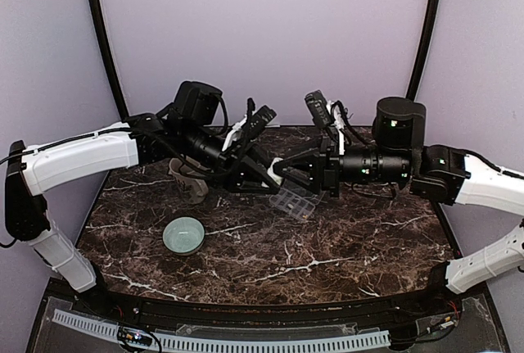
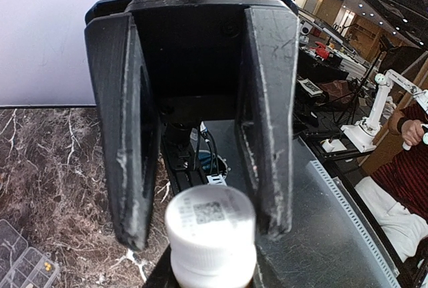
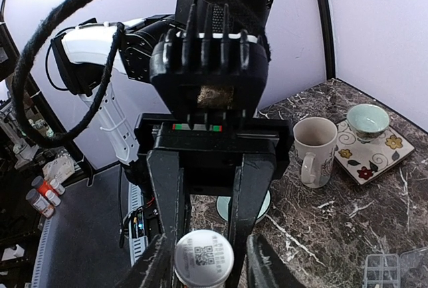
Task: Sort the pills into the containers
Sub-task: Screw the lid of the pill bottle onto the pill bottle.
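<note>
Both arms meet above the middle of the desk (image 1: 344, 263), their pincers pointed at each other. The left pincer (image 2: 204, 231) is closed on a white pill bottle (image 2: 210, 216), below its cap. The right pincer (image 3: 208, 268) is closing on a white round cap with a printed code. I take this to be the same bottle's cap, though no view shows the whole bottle.

The pill organiser (image 1: 295, 203) lies on the desk just on the near side of the two pincers, a little right of centre. Its lid looks open, and a few orange specks sit in its compartments. A pale green bowl (image 1: 183, 235) stands well apart to the near left. A mug (image 3: 314, 149) and a patterned tile (image 3: 374, 151) are at the far left.

The bottle is held in the air, roughly upright. If the cap comes free and the bottle tips, pills could spill across the marble instead of where they are wanted. If either grip slips on the smooth plastic, the bottle could fall onto the open organiser below, shift it and scatter what is already sorted. The arms are also very close together, so a sharp twist could knock one pincer against the other or catch a trailing cable.
</note>
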Motion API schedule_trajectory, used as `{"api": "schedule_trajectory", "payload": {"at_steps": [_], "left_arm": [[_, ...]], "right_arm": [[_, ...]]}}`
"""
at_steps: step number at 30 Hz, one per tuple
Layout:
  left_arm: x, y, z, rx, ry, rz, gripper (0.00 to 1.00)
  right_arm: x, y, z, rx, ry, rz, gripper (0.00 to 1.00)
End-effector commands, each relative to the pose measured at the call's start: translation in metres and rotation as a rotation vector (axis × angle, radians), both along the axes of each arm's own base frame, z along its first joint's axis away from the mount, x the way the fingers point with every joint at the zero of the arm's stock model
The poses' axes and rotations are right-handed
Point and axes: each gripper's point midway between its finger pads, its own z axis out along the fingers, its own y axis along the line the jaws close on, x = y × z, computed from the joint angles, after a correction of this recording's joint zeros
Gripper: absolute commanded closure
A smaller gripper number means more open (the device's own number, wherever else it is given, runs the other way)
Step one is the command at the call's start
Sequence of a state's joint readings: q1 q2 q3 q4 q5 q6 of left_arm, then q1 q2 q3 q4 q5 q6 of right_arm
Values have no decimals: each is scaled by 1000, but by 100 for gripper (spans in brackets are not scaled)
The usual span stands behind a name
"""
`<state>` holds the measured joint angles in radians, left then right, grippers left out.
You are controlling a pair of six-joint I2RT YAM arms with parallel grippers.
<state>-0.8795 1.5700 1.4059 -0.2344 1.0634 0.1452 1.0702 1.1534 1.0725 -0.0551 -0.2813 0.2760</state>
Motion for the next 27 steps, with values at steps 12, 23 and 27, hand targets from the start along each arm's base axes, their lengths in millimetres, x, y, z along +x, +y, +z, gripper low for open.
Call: {"api": "schedule_trajectory", "payload": {"at_steps": [12, 23, 27], "left_arm": [[3, 1, 12, -28, -34, 11, 100], [53, -16, 17, -43, -230, 393, 100], [76, -18, 25, -75, -358, 633, 100]], "right_arm": [[2, 8, 15, 55, 14, 30, 98], [39, 17, 1, -2, 128, -163, 99], [64, 17, -12, -61, 146, -325, 100]]}}
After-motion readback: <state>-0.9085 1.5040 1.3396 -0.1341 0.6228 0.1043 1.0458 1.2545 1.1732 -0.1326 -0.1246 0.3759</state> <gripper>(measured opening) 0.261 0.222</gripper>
